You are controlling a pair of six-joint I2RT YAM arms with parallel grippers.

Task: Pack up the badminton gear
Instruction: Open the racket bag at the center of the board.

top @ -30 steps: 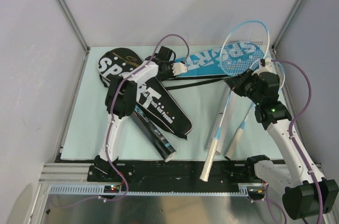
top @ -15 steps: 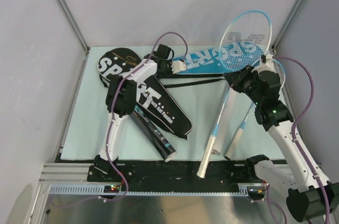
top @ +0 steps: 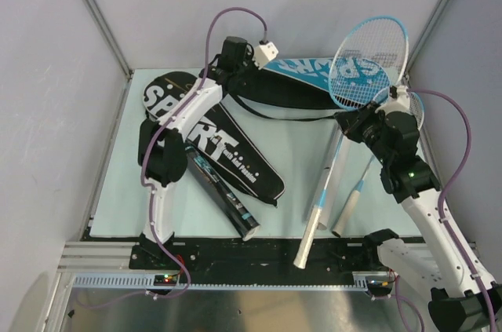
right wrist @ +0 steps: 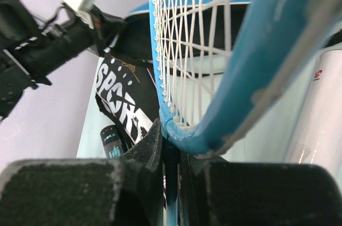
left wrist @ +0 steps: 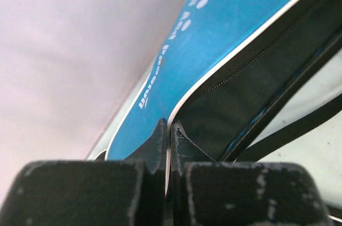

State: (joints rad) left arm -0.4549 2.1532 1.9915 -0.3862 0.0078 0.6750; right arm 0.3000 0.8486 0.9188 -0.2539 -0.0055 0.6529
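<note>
1. Currently, the left gripper (top: 235, 74) is reaching to the far side of the mat (top: 133, 191), with its jaws closed narrowly on the white-trimmed edge of the blue cover (top: 302, 73).
2. In the left wrist view, the fingertips (left wrist: 159, 136) are pinching that edge where the blue face is meeting the black zippered inside.
3. The blue cover is stretching along the far edge from centre to right, and its black strap (top: 290, 118) is trailing across the mat just near of it.
4. The right gripper (top: 345, 124) is clamping the thin shaft of the blue racket (top: 369, 63), just below the head.
5. In the right wrist view, the jaws are sitting narrow around the shaft at the throat, with the strings filling the frame above.
6. The blue racket's head is hanging over the right end of the blue cover, while its white grip is pointing toward the near edge.
7. A second racket (top: 351, 208) is lying just right of it, its head mostly hidden behind the right arm.
8. The black cover (top: 227, 151) is lying flat on the left, running diagonally from far left toward the centre.
9. The black tube (top: 223, 195) is lying along the black cover's near-left side, partly under the left arm.
</note>
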